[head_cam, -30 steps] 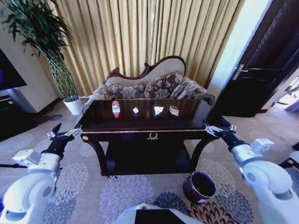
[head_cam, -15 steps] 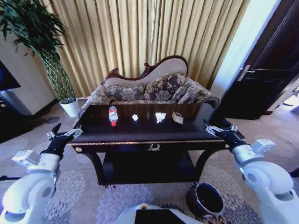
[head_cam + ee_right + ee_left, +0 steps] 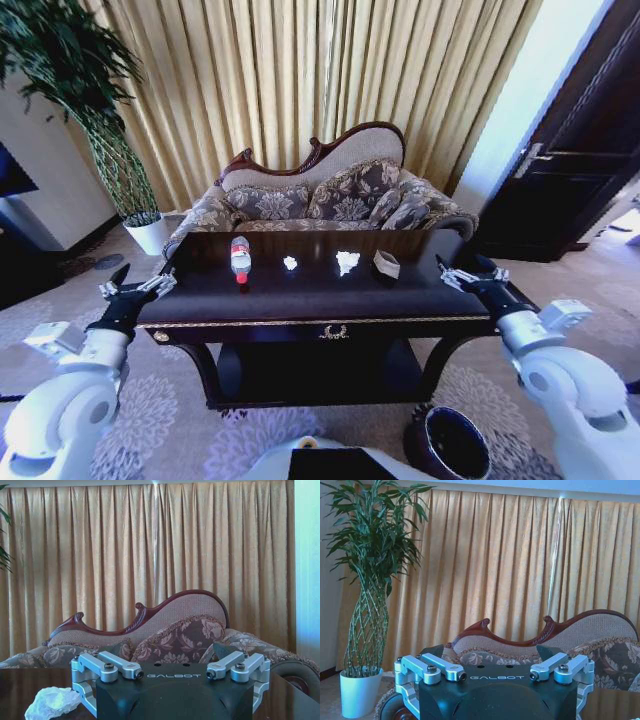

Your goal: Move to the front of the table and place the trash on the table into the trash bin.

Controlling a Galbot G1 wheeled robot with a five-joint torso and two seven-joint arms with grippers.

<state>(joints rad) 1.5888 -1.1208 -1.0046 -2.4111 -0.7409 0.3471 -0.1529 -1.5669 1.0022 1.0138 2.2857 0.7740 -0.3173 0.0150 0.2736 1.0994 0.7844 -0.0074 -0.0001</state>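
Note:
The dark glossy table (image 3: pixel 300 300) with gold trim stands straight ahead. On its top lie a clear bottle (image 3: pixel 240 258) with a red label, two white paper wads (image 3: pixel 290 263) (image 3: pixel 347 262) and a small open beige box. The maroon trash bin (image 3: pixel 447 445) sits on the carpet by the table's right front leg. My left gripper (image 3: pixel 140 280) (image 3: pixel 497 676) hovers open at the table's left end. Level with the right end, my right gripper (image 3: pixel 468 274) (image 3: pixel 174 675) is open too, a paper wad (image 3: pixel 52 702) ahead of it. Neither holds anything.
A patterned sofa (image 3: pixel 320 195) stands right behind the table, in front of gold curtains (image 3: pixel 300 80). At the left is a tall plant in a white pot (image 3: pixel 148 230). A dark door (image 3: pixel 570 170) is at the right. Patterned carpet (image 3: pixel 150 410) lies around the table legs.
The whole view has shifted: the camera has come closer to the table, which now looks larger, and the bin has slid toward the lower edge. Both arms hold the same pose.

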